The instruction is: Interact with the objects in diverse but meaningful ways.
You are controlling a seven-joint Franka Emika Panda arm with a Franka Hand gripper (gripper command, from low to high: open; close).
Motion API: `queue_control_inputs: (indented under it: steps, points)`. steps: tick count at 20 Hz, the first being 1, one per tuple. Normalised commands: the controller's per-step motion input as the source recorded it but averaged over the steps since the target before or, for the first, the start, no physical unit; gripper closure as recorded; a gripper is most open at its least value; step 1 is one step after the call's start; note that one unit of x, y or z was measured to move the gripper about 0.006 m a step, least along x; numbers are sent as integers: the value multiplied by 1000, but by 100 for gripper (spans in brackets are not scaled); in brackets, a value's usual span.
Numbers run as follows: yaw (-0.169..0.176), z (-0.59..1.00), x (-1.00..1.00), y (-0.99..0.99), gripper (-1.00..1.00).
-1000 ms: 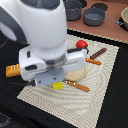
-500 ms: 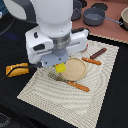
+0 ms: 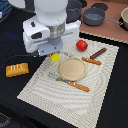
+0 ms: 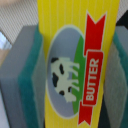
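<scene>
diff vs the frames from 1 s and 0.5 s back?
The arm travelled up the frame and toward the exterior view's left, off the plate, uncovering it. The gripper is shut on the yellow butter block, which went with it, lifted above the mat. Tomato, sausage, bread loaf, cutlery and pots stayed put.

Even bright light, soft shadows; wrist view blurred (too close).

Butter block (image 3: 55, 57) visible under claw (image 3: 54, 54); wrist view blurred.
</scene>
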Motion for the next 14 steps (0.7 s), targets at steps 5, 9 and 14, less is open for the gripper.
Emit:
queue_control_inputs:
  steps: [5, 9, 14]
  points:
    - [6, -279, -53, 8, 100]
    - [3, -266, -251, 45, 100]
    - [5, -314, -309, 58, 100]
